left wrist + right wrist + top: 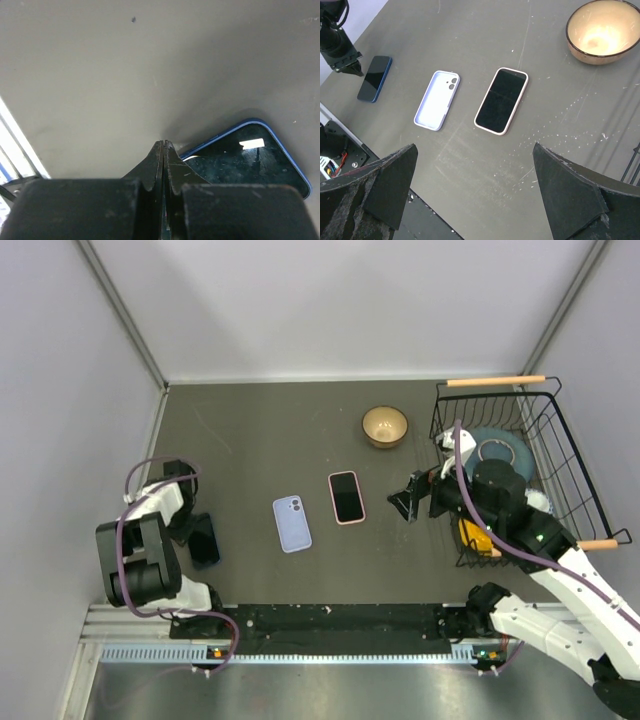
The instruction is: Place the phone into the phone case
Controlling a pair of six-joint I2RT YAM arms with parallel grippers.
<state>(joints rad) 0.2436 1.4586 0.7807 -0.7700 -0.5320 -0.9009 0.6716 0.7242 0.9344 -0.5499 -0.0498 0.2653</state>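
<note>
The left hand (164, 146) is clenched empty, the blue phone (250, 160) just beside its tips. The right hand (405, 498) is released, the phone case (437, 100) ahead of it.

— Is it bright here?
— Yes. Soft light comes from above, and shadows on the tabletop (250, 430) are faint.
— Any shine?
— A white spot glares on the blue phone (250, 162). The left tool (163, 146) is dark, and the fingers (570, 195) of the right tool (475, 170) look fuzzy.

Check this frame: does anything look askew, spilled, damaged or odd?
Nothing spilled or damaged. The table is scuffed with white specks. The blue phone lies apart at the left, beside the shut left tool, away from the empty lavender case.
</note>
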